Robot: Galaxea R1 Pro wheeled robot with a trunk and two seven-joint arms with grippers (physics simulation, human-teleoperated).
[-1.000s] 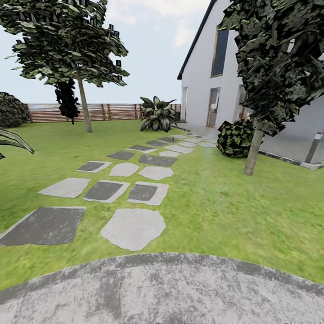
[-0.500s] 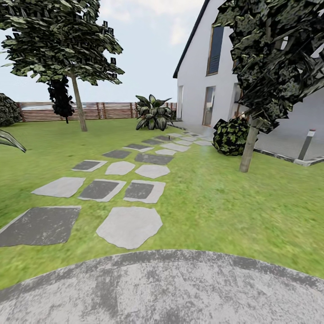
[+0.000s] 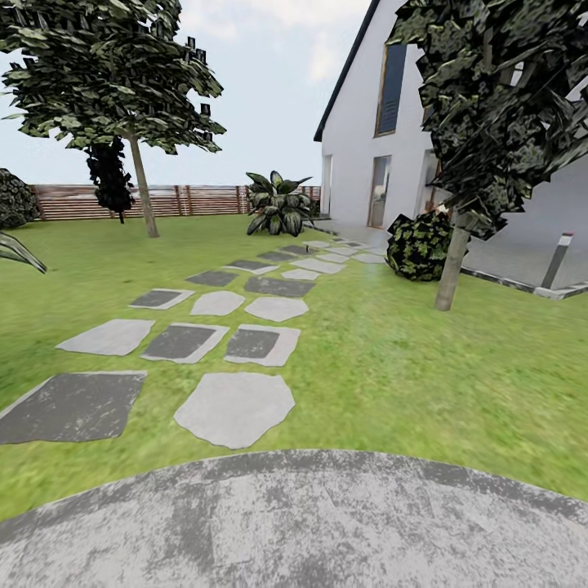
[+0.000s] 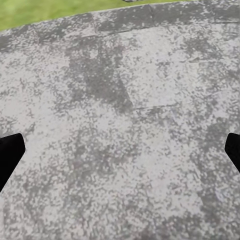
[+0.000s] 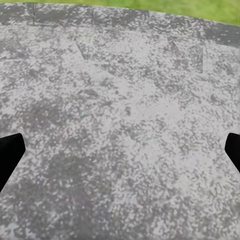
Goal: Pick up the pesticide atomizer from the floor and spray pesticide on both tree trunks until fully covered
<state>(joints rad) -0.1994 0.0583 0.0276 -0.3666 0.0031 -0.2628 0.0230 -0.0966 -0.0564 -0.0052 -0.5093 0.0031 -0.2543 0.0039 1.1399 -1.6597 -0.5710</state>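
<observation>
Two trees stand in the garden in the head view. The far one, at the left, has a thin-looking trunk. The nearer one, at the right, has a slanted grey-brown trunk under a dark leaf crown. Green grass floor spreads between them. I cannot make out the pesticide atomizer anywhere. My left gripper is open over grey paving, its black fingertips far apart. My right gripper is open the same way, with nothing between its fingers.
A grey paved circle lies right below me. Stepping stones lead away toward a white house. A round bush sits beside the right tree, and a bollard lamp stands further right. A slatted wooden fence closes the back.
The whole head view has shifted slightly to the left over the last second, so the camera moved. Nothing in the garden has moved.
</observation>
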